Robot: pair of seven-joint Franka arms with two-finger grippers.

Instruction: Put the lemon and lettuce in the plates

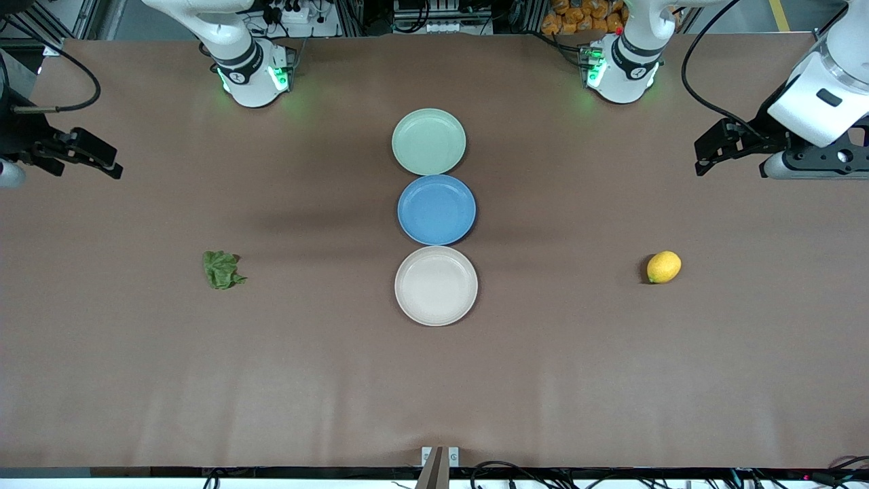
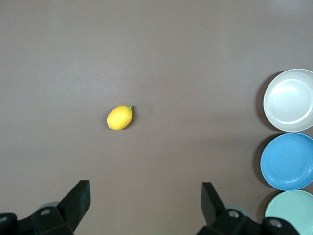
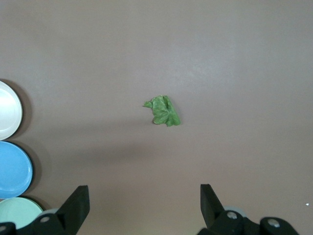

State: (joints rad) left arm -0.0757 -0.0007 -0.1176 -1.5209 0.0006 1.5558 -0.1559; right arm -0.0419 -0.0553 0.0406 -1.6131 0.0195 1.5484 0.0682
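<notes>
The yellow lemon [image 1: 663, 267] lies on the brown table toward the left arm's end; it also shows in the left wrist view [image 2: 120, 118]. The dark-green lettuce [image 1: 222, 269] lies toward the right arm's end and shows in the right wrist view [image 3: 163, 111]. The mint green plate [image 1: 429, 141], a blue plate [image 1: 436, 209] and the cream white plate [image 1: 436, 285] lie in a row at the table's middle, all bare. My left gripper [image 1: 706, 160] [image 2: 145, 196] hangs open and empty, high over the table's end. My right gripper [image 1: 108, 166] [image 3: 144, 198] hangs open and empty over the other end.
The plates show at the edge of both wrist views: white [image 2: 289, 100], blue [image 2: 287, 161], mint [image 2: 290, 211]; white [image 3: 7, 110], blue [image 3: 13, 169], mint [image 3: 17, 212]. The arms' bases [image 1: 251, 75] [image 1: 621, 71] stand at the table's edge farthest from the front camera.
</notes>
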